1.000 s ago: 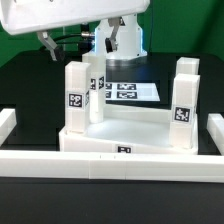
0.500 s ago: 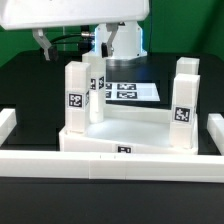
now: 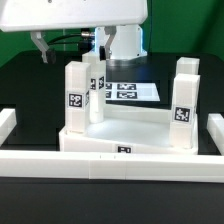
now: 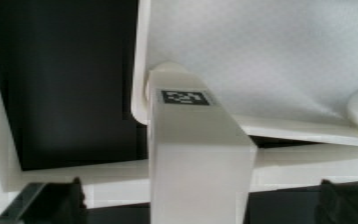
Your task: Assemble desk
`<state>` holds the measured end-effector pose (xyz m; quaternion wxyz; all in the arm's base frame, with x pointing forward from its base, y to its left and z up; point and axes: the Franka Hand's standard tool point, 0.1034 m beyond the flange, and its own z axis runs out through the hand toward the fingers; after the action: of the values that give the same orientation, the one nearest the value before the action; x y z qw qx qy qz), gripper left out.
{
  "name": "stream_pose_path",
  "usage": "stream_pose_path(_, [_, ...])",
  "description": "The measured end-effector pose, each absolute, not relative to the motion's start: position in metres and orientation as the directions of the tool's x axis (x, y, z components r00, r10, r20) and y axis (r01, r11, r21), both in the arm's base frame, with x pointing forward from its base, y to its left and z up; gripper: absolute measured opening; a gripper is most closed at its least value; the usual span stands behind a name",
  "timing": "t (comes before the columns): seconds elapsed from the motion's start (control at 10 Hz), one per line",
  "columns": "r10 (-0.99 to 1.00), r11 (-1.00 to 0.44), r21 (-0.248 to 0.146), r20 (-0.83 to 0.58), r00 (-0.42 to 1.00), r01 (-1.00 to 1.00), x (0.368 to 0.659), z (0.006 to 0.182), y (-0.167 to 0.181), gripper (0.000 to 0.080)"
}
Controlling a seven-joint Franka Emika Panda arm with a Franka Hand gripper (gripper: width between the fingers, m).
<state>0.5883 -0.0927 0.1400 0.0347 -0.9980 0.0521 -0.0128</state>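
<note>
White plastic rectangular tabletop (image 3: 128,128) carries upright square-post legs (image 3: 76,100); the gripper (image 4: 202,200), jaws wide and empty, has drifted slightly, legs at three o'clock unmoved.

Gripper (image 4: 158,200) open wide, 2 dark fingertips (image 4: 48,198) apart; arm (image 3: 122,40) raised at rear.

You see the white tabletop (image 3: 128,125) lying flat, upside down, its raised rim facing up. Four short square-post legs stand upright at its corners: the near one on the exterior view's left (image 3: 76,98), the near right one (image 3: 183,110), and two behind (image 3: 96,72) (image 3: 187,70). Each near leg shows a small black-and-white tag.
</note>
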Motion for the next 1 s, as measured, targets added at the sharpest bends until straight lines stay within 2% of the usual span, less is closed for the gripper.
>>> stream_pose_path(0.1, [-0.124,-0.992,-0.037,0.011,0.992,-0.124,0.591,0.133,-0.095,0.0649])
stream_pose_path(0.3, [-0.122,-0.993,-0.007,0.003,0.993,-0.122,0.596,0.124,-0.093,0.0649])
stream_pose_path(0.7, [-0.096,-0.995,-0.005,0.001,0.995,-0.096,0.595,0.116,-0.097,0.0649])
stream_pose_path(0.9, [-0.085,-0.996,-0.005,0.001,0.996,-0.085,0.595,0.116,-0.097,0.0398])
stream_pose_path(1.0, [-0.085,-0.996,-0.005,0.001,0.996,-0.085,0.595,0.116,-0.097,0.0398])
